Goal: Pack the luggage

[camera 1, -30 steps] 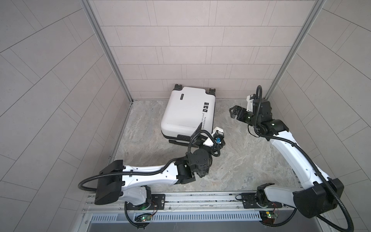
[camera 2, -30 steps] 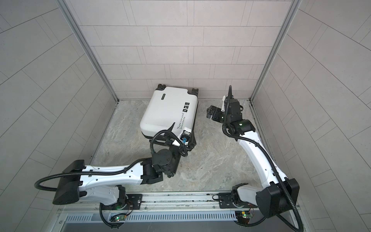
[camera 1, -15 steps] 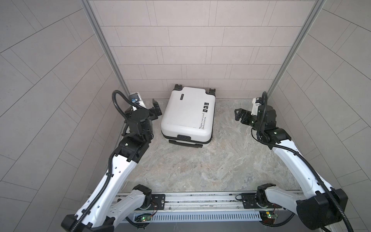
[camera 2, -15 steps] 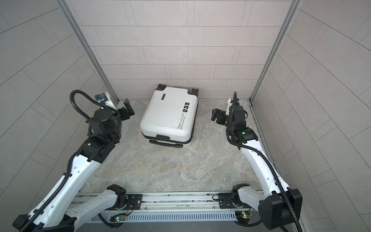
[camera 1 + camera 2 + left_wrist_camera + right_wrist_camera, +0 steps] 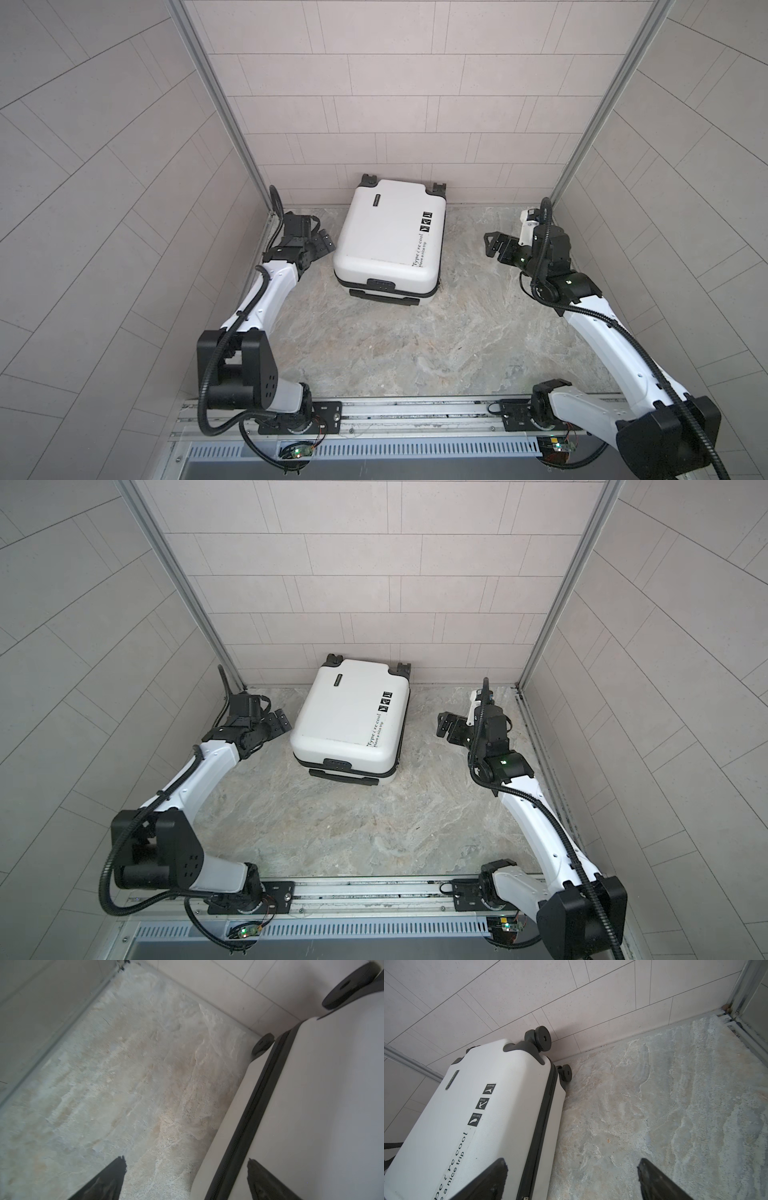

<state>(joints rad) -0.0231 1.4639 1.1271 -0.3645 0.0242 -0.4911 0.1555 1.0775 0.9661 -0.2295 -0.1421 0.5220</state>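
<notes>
The luggage (image 5: 388, 237) is lying flat and closed on the counter (image 5: 415, 345). It is sitting at the 12 o'clock end of the counter, in both top views. Its wheels (image 5: 543, 1039) are pointing to 12 o'clock and are resting close against the back wall (image 5: 395, 124). Its black handles (image 5: 384, 291) are facing 6 o'clock. The white shell is facing up, with the black text and three icons running along its 3 o'clock side.

The left claw (image 5: 322, 245) is hanging at the luggage's 9 o'clock, just beside the near part of that flank. The claw is released, with its fingers standing wide apart and gripping nothing. In the left wrist view, one fingertip (image 5: 261, 1180) is showing in front of the white shell beside the black zipper band (image 5: 249, 1109). The other fingertip is showing over bare counter. The views are not showing whether the claw is touching the shell.

The right claw (image 5: 494, 247) is hovering at the luggage's 3 o'clock, clearly apart from it, with open counter lying between them. This claw is also released and is gripping nothing. In the right wrist view, one fingertip (image 5: 494, 1176) is showing in front of the lettered shell and the other is showing over the counter.
</notes>
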